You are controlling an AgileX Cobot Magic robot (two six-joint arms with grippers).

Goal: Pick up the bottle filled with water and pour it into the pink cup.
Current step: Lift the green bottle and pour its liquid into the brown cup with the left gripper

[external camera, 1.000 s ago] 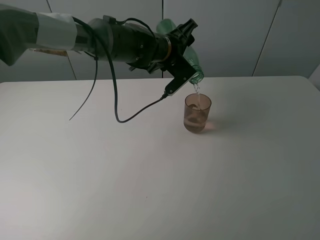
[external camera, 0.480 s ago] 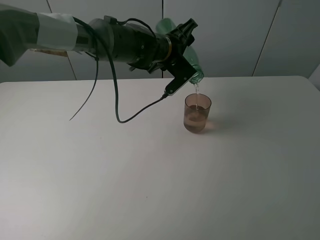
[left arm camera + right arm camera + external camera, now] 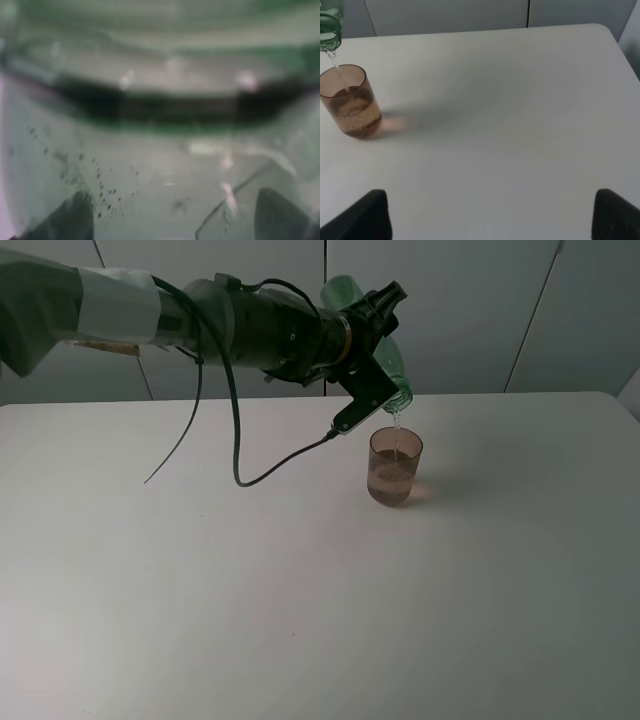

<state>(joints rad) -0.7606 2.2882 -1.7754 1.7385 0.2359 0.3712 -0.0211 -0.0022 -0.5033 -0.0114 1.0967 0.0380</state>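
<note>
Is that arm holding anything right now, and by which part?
The left gripper holds the green bottle around its middle, neck tipped down over the pink cup. The right gripper is open and holds nothing.

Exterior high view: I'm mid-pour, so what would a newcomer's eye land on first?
The left gripper, reaching in over the back of the table, holds the green bottle tipped mouth-down just above the pink cup. A thin stream of water falls from the bottle's mouth into the pink cup, which stands upright right of the table's middle, partly full.
</note>
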